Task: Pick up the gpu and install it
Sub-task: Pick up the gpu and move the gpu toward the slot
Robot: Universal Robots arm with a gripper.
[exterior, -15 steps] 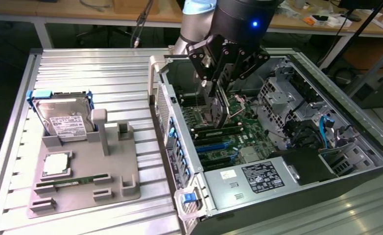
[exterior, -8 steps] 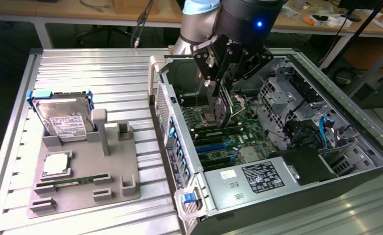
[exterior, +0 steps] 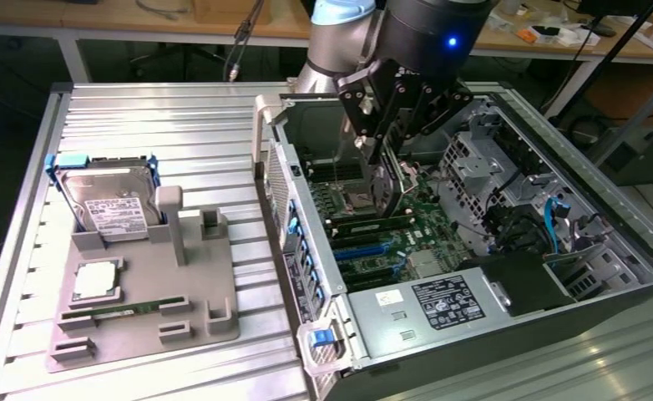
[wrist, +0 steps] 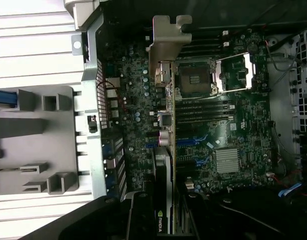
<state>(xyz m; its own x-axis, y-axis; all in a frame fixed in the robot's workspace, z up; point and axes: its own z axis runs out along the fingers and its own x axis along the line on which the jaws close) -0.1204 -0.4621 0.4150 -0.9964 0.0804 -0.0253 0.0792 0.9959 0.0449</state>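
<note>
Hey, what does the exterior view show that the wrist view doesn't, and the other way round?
Exterior view: a hard drive standing in the grey holder, the power supply, and the gripper clamped on the graphics card. Wrist view: the card's silver bracket end-on and its NVIDIA label. Both: the card above the motherboard inside the open computer case, plus the holder.

Arm steeply downward, pincer clamped tight
</note>
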